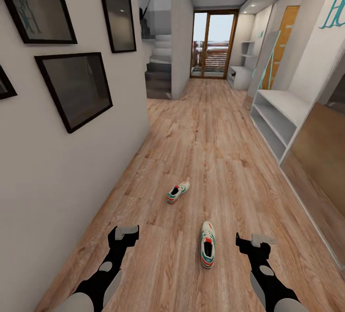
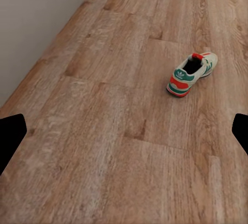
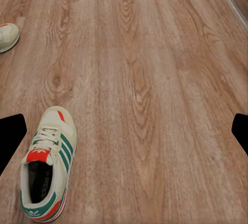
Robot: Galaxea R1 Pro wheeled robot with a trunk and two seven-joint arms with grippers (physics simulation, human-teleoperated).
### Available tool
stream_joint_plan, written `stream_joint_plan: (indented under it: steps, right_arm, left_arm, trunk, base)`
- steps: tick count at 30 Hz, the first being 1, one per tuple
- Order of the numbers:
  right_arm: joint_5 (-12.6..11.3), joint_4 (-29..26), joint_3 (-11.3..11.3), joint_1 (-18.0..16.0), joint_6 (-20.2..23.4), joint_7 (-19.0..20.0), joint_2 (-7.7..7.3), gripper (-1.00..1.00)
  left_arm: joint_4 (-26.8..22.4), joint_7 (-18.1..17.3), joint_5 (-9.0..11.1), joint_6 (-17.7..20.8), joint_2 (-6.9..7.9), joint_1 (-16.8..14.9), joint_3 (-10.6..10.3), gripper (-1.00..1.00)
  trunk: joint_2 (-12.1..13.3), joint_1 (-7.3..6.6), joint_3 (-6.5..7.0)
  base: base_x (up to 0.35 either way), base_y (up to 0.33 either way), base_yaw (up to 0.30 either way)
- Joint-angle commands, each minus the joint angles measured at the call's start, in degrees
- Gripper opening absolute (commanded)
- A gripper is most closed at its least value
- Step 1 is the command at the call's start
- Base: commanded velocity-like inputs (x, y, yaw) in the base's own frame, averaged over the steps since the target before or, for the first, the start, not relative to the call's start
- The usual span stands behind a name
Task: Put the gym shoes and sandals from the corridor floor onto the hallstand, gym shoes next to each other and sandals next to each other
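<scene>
Down a long corridor with a light brown wood-plank floor [image 1: 215, 125], two white gym shoes with green stripes and red-orange accents lay well apart from each other. The nearer gym shoe [image 1: 207, 244] sat upright on its sole between the two arms, closer to the right one, its toe pointing away from the robot. The farther gym shoe [image 1: 178, 192] rested a little ahead and to the left, angled with its toe toward the upper right. Both arms were held low over the floor, the left end effector [image 1: 125, 233] and the right end effector [image 1: 254, 242] each empty and touching nothing; in the wrist views the dark fingertips [image 2: 11, 139] sat at opposite edges of the picture, so both were spread wide. The left wrist view looked across bare planks to the farther shoe, seen from its heel. The right wrist view showed the nearer shoe close by, laces and dark opening visible. Along the right wall stood a low light-grey shelf unit [image 1: 280, 118] with a flat top. At the corridor's far end, another light-grey unit with upper shelves [image 1: 241, 70] stood beside a glass door [image 1: 214, 43]. Black-framed pictures [image 1: 76, 86] hung on the left wall
</scene>
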Motion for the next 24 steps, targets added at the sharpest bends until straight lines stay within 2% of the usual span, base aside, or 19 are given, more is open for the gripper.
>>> stream_joint_plan:
  steps: [1, 14, 24]
  right_arm:
    - [0.6, 0.1, -0.3, -0.1, -0.2, -0.1, 0.03, 1.00]
    - [0.6, 0.1, -0.3, -0.1, -0.3, 0.0, 0.05, 1.00]
    - [0.6, 0.1, -0.3, -0.1, -0.2, 0.0, 0.04, 1.00]
  left_arm:
    - [0.0, 0.2, -0.2, -0.2, -0.02, 0.0, 0.1, 1.00]
    - [0.0, 0.2, -0.2, -0.2, -0.02, 0.0, 0.1, 1.00]
    - [0.0, 0.2, -0.2, -0.2, -0.02, 0.0, 0.1, 1.00]
  trunk:
    - [0.0, -0.01, -0.04]
    - [0.0, -0.01, -0.04]
    - [0.0, -0.01, -0.02]
  base:
    - [0.000, 0.010, 0.000]
    - [0.004, 0.008, 0.000]
    - [0.107, 0.210, -0.057]
